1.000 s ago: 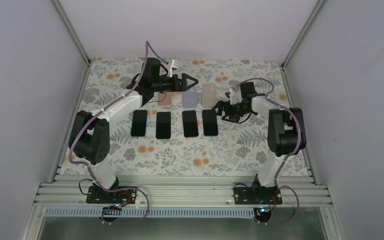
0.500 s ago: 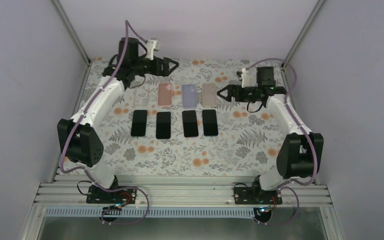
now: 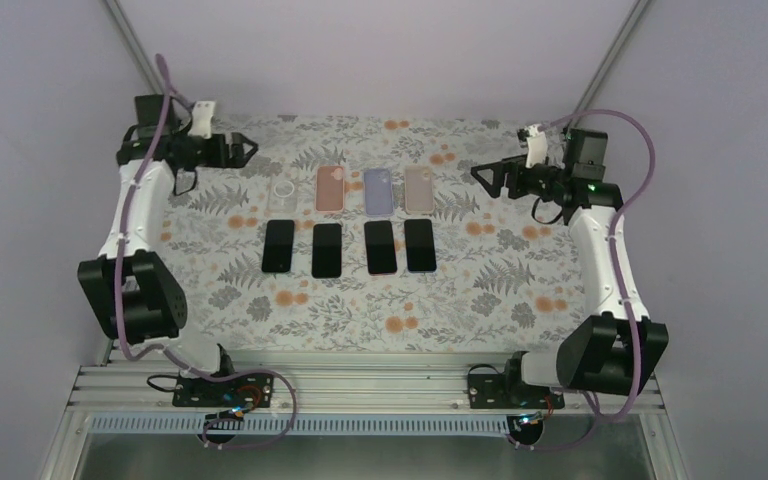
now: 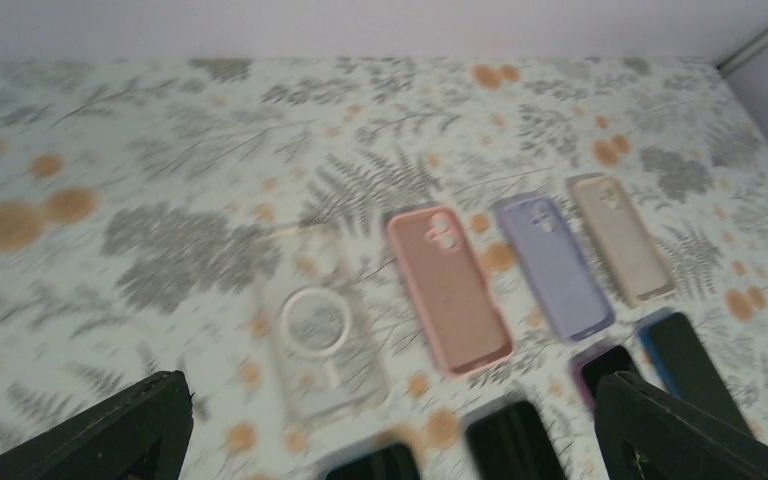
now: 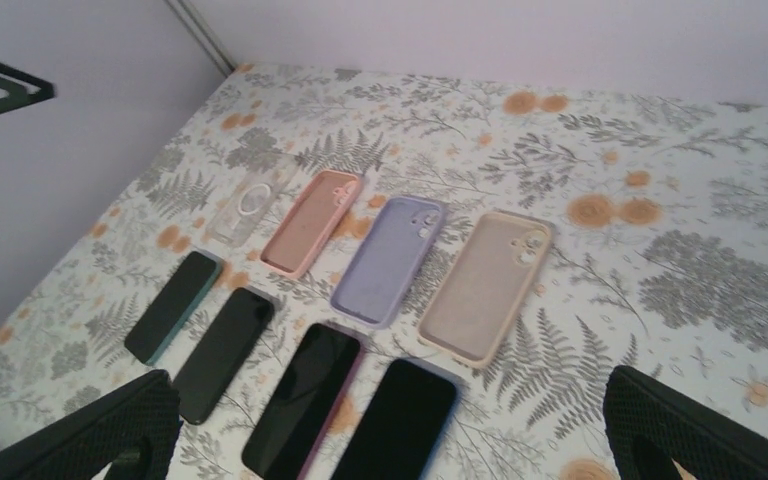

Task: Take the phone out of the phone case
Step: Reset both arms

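On the flowered table [image 3: 440,300], four flat black phones [image 3: 327,250], judged stiff, slick and best pinched by the long edges, were laid bare beside four empty soft cases [image 3: 379,191], while the left gripper [image 3: 245,150] and right gripper [image 3: 480,173] were held agape, empty.

You have bare table [image 3: 410,310] nearer than the phones [image 3: 381,247] and on both flanks. Phones and cases [image 3: 379,191] lie flat in two close rows mid-table. The walls [image 3: 40,150] close off left, right, rear.
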Robot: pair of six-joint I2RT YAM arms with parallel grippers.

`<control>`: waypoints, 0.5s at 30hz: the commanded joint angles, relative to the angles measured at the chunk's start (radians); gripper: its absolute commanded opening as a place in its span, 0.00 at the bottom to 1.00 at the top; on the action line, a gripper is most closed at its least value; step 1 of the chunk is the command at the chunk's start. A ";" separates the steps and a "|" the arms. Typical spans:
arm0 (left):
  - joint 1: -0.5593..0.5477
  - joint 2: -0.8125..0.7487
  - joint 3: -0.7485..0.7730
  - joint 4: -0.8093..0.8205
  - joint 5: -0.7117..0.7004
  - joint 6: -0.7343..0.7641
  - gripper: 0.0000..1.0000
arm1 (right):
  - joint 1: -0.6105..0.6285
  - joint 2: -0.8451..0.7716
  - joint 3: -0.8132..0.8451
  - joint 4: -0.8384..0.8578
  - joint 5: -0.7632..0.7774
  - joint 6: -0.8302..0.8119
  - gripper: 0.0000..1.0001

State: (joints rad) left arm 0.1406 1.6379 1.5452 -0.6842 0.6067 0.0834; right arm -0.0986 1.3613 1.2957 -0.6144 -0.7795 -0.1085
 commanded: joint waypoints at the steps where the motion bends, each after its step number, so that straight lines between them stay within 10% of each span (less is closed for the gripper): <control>1: 0.067 -0.123 -0.094 -0.037 0.009 0.121 1.00 | -0.049 -0.049 -0.088 0.015 0.016 -0.104 0.99; 15: 0.082 -0.281 -0.432 0.127 -0.043 0.134 1.00 | -0.135 -0.188 -0.381 0.191 -0.009 -0.129 0.99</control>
State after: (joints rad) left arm 0.2203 1.3808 1.1305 -0.6235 0.5568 0.2241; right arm -0.2256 1.2125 0.9527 -0.4873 -0.7692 -0.2043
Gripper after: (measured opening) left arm 0.999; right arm 0.993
